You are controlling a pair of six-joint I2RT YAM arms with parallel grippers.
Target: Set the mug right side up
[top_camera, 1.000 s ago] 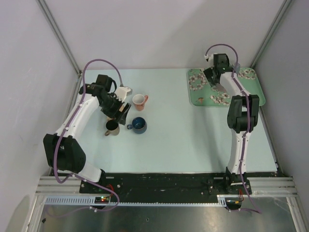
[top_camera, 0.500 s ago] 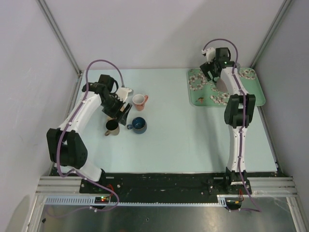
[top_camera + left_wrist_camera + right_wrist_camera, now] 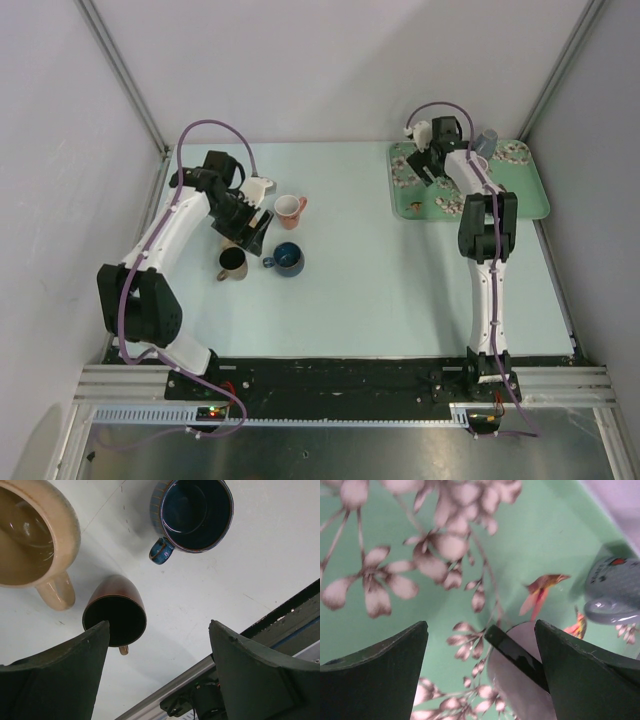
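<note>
A small grey-blue mug (image 3: 484,140) stands at the back of the green flowered tray (image 3: 530,195). In the right wrist view it (image 3: 612,587) looks bottom up, handle toward me. My right gripper (image 3: 431,166) is open and empty, low over the tray's left part (image 3: 480,625), with the mug off to its right. A pale rounded object with a black strip (image 3: 520,675) lies by its right finger. My left gripper (image 3: 255,232) is open and empty above the table (image 3: 157,625), beside a brown mug (image 3: 115,612).
Four upright mugs stand at the left: a pink one (image 3: 290,208), a brown one (image 3: 232,263), a dark blue one (image 3: 287,258) and a beige one. A white piece (image 3: 260,186) lies by the left arm. Side walls stand close on both sides.
My right gripper has come down over the tray and slightly left, uncovering more of the grey-blue mug at the back. My left gripper has barely shifted above the mugs.
</note>
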